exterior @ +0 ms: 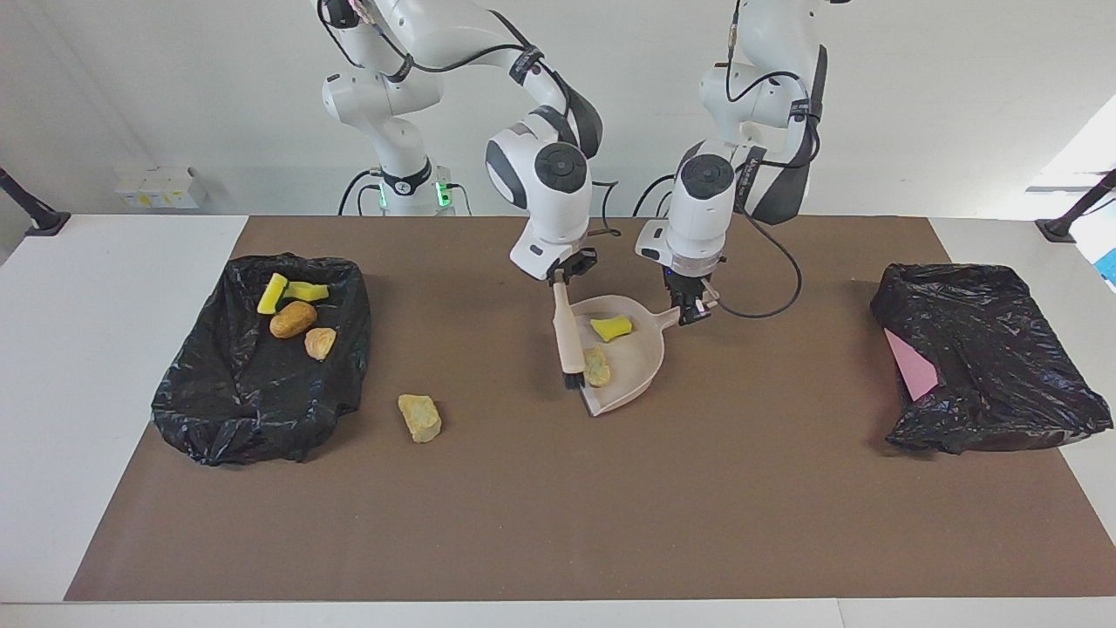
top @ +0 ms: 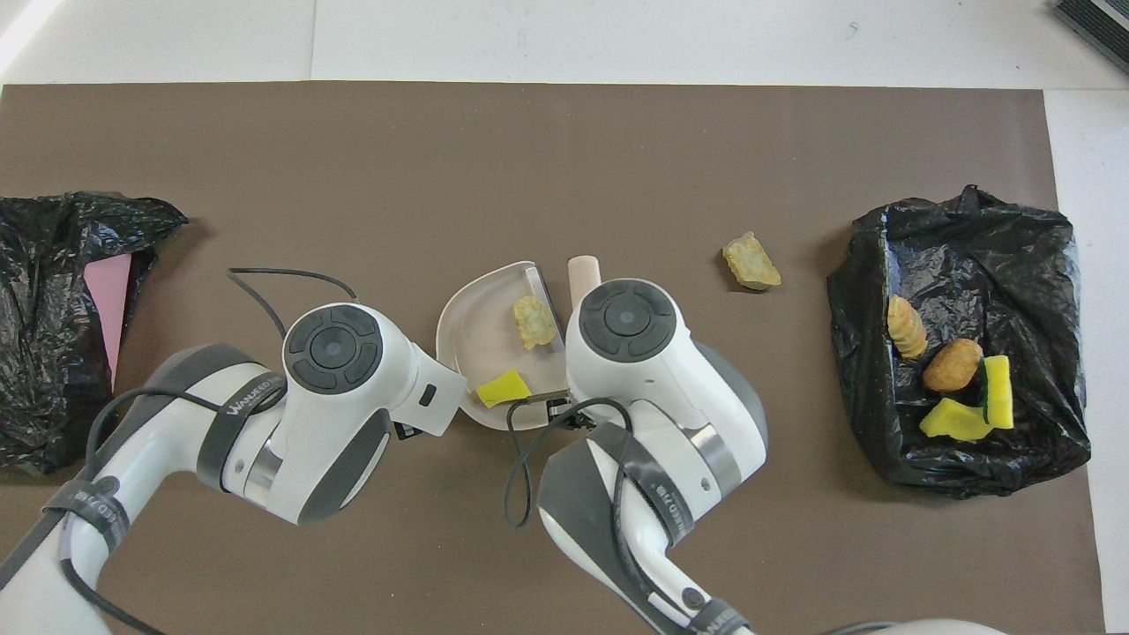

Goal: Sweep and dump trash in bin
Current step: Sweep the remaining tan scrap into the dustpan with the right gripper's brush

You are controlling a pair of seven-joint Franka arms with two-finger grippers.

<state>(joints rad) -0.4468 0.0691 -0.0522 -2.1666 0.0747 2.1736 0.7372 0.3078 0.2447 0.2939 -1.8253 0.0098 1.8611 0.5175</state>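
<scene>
My left gripper is shut on the handle of the beige dustpan, whose mouth faces the right arm's end. In the pan lie a yellow sponge chunk and a pale crumbly lump. My right gripper is shut on the beige brush, which stands at the pan's mouth with its black bristles down. One pale lump of trash lies loose on the mat. The bag-lined bin holds several scraps, among them a tan oval.
A second black bag with a pink sheet showing in it sits toward the left arm's end. Cables hang from both wrists near the dustpan. The brown mat covers the table's middle.
</scene>
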